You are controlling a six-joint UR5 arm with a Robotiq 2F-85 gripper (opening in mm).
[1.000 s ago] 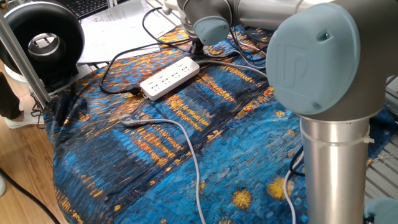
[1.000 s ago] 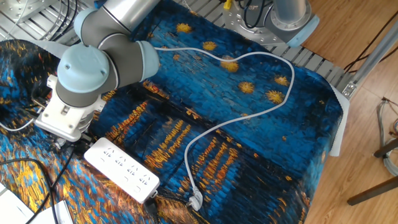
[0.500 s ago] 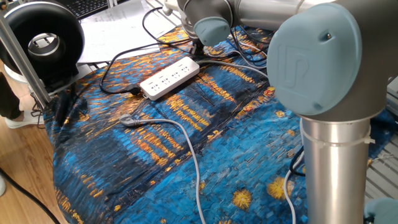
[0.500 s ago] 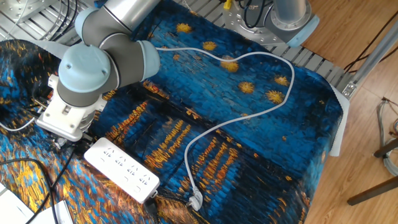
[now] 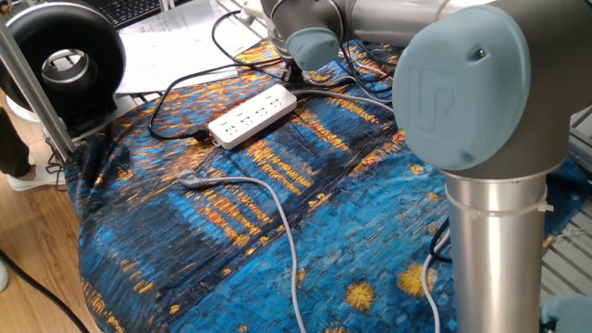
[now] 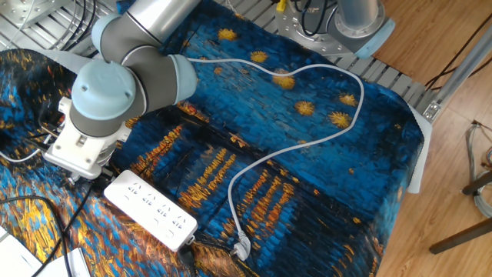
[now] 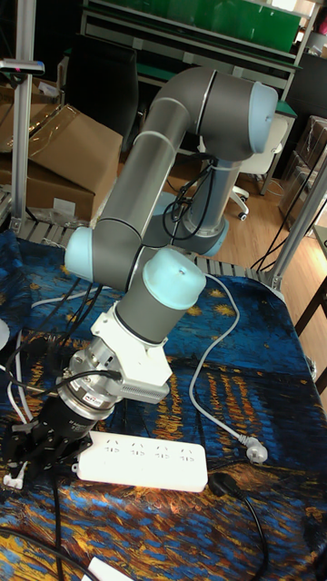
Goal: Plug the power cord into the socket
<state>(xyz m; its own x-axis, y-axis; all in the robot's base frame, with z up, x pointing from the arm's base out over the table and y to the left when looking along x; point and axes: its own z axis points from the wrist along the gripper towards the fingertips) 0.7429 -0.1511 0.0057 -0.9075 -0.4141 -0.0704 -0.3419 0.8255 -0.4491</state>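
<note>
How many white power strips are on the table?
1. The white power strip lies on the blue cloth, right beside the gripper. Another could be hidden behind the arm.

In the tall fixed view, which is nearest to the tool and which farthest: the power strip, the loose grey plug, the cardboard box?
From the tool:
1. Power strip, right beside it on the cloth.
2. Loose grey plug, past the strip's far end.
3. Cardboard box, behind the table.
</note>
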